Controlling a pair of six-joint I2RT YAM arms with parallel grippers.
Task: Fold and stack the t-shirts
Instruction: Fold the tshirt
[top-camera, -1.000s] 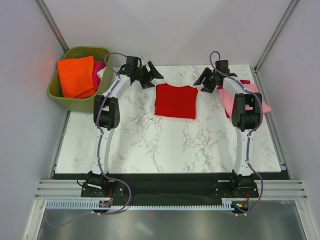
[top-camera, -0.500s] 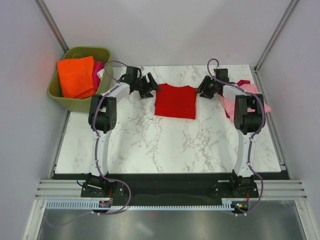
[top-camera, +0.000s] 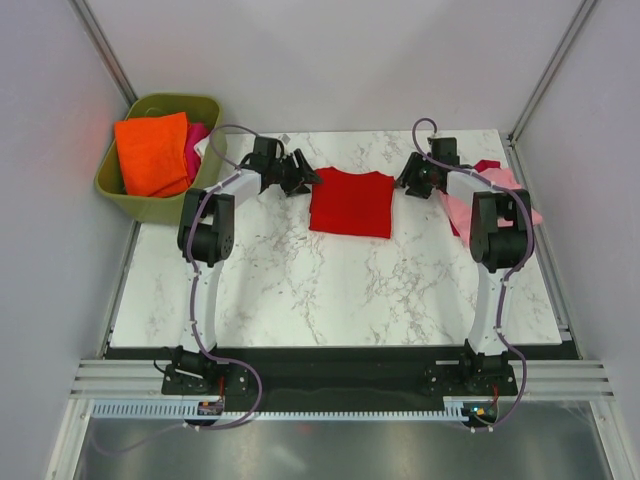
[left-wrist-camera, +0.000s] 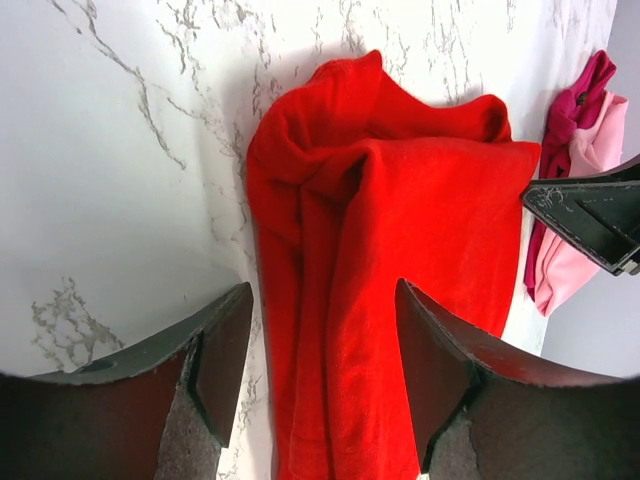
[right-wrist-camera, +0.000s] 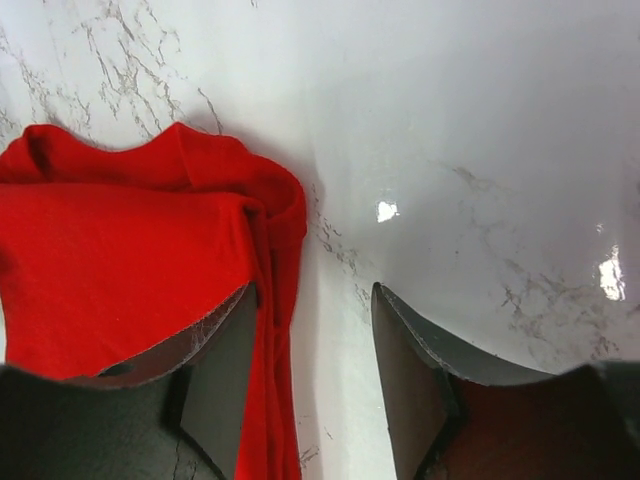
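While both my arms reach toward the far side of the table (top-camera: 330, 290), my left gripper (top-camera: 300, 178) sits at the far-left corner of the red t-shirt (top-camera: 351, 203) and my right gripper (top-camera: 413, 180) sits at its far-right corner. The red t-shirt lies folded in a rough rectangle toward the far edge, mid-table, between the two grippers. My left jaws are wide apart with nothing clamped. In the left wrist view the bunched edge of the red cloth runs through the gap between my fingers (left-wrist-camera: 215, 350); I cannot tell whether the tips touch the cloth. My right jaws are also spread and hold nothing. In the right wrist view one finger overlaps the shirt's rumpled edge and the other is over bare marble. The pink t-shirt (top-camera: 455, 208) with dark pink trim lies at the far right of the table, partly hidden by my right arm and apart from the red one. An olive-green tub (top-camera: 110, 180) stands off the table's far-left corner, with an orange cloth (top-camera: 152, 152) on top inside and a bit of magenta cloth (top-camera: 195, 140) beside it
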